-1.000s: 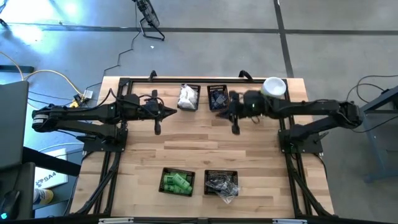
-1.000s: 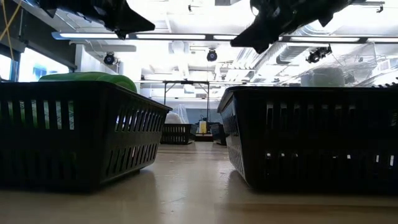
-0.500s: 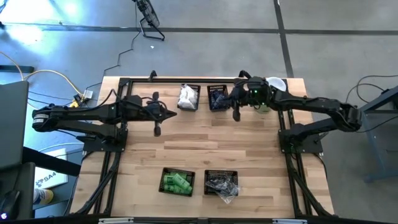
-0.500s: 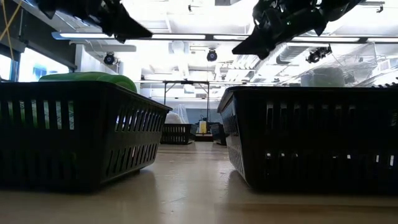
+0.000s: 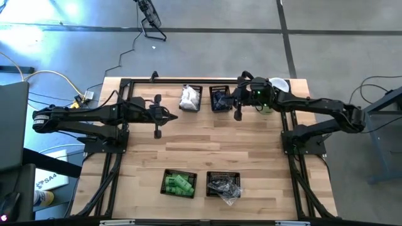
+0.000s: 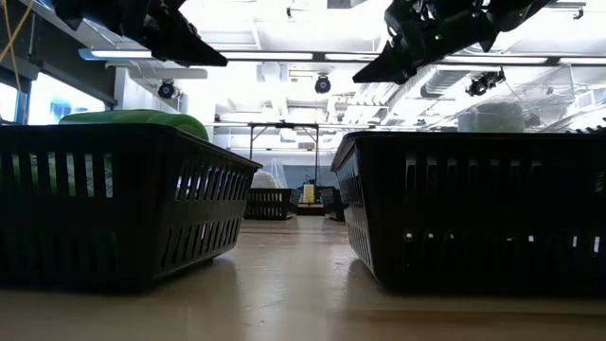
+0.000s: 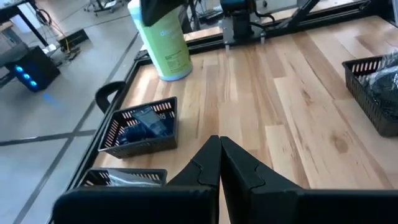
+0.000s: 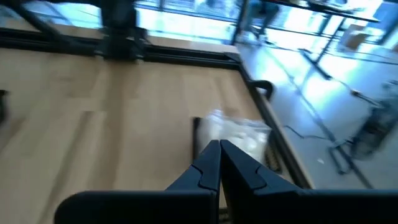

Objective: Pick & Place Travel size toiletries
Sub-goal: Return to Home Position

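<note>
the left gripper (image 5: 171, 113) hangs over bare wood on the left half of the table (image 5: 251, 150). its fingers (image 7: 205, 165) are pressed together with nothing between them. the right gripper (image 5: 228, 101) hangs at the table's far edge, above the far right basket (image 7: 134, 146). its fingers (image 8: 208, 165) are also pressed together and empty.

the toiletries lie sorted in four black mesh baskets. the dark blue pieces (image 7: 149, 121) are in the far right basket. just beside it, the far left basket (image 5: 200, 100) holds the white packets (image 5: 190, 97). at the near edge, well apart from those two, the near left basket (image 5: 179, 171) holds the green bottles (image 5: 179, 183). beside it, the near right basket (image 5: 223, 173) holds black pieces and clear-wrapped bits (image 5: 226, 187).

in the low view a green bottle shows above the rim of the near left basket, and a clear-wrapped bit above the rim of the near right one. a pale-green cylinder (image 7: 165, 40) with a white lid stands upright at the far right corner, partly hidden by the right arm in the high view.
</note>
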You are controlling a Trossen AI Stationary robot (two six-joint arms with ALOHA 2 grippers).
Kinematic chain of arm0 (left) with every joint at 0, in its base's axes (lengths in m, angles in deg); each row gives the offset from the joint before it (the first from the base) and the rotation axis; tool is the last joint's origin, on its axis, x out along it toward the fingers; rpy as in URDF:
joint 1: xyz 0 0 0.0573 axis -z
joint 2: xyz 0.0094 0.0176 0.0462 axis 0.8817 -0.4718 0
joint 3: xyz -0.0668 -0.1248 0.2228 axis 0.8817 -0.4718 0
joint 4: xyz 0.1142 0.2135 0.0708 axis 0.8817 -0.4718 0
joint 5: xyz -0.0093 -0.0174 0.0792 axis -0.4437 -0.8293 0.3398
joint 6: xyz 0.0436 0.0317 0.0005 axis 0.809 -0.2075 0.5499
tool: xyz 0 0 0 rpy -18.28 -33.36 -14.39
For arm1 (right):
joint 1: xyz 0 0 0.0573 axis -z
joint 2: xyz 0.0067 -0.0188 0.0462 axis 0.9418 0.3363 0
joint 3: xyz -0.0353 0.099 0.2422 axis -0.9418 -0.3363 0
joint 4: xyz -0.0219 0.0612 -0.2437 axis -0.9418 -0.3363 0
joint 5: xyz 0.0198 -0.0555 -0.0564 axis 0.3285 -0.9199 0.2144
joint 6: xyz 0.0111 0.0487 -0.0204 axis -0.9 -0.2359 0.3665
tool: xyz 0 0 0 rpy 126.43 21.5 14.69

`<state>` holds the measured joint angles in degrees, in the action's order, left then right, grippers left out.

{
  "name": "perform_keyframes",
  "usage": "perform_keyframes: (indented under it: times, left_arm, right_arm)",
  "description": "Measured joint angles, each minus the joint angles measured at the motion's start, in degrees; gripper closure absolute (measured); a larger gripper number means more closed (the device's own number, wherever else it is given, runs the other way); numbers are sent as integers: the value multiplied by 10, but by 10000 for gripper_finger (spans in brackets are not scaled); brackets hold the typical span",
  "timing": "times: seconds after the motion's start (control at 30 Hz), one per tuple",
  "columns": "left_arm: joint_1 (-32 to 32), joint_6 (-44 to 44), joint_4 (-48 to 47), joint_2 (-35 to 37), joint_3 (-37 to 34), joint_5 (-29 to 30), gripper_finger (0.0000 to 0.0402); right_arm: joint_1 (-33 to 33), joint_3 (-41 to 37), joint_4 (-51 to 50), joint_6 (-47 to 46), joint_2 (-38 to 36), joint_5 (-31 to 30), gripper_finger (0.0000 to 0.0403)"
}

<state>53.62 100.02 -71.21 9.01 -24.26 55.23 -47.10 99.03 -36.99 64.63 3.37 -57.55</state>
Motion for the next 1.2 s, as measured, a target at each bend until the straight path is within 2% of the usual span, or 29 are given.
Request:
perform_keyframes:
  times: [0.13, 0.2, 0.27, 0.47, 0.7, 0.83, 1.07, 1.2]
  left_arm:
    - [0, 5, -8, 0, 0, 0, 401]
    - [0, 16, -25, 2, 0, 0, 401]
    - [0, 20, -38, 5, 0, 0, 401]
    - [0, 3, -67, 19, -1, -4, 401]
    - [0, -28, -68, 26, -1, -3, 401]
    - [0, -56, -17, 27, -14, 2, 401]
    - [0, -77, 185, 29, -142, -14, 401]
    - [0, -100, 171, 75, -171, -15, 401]
  right_arm:
    - [10, 0, 0, 4, 0, -60, 401]
    - [23, 0, 0, 4, 0, -65, 401]
    - [39, 0, 0, 1, 0, -49, 401]
    - [92, 0, 8, 0, 0, 50, 401]
    - [127, 0, 16, 0, -1, 96, 401]
    - [137, 0, 16, 0, -1, 119, 401]
    - [137, 0, 18, 15, -1, 126, 401]
    - [137, 0, 17, 16, -1, 126, 401]
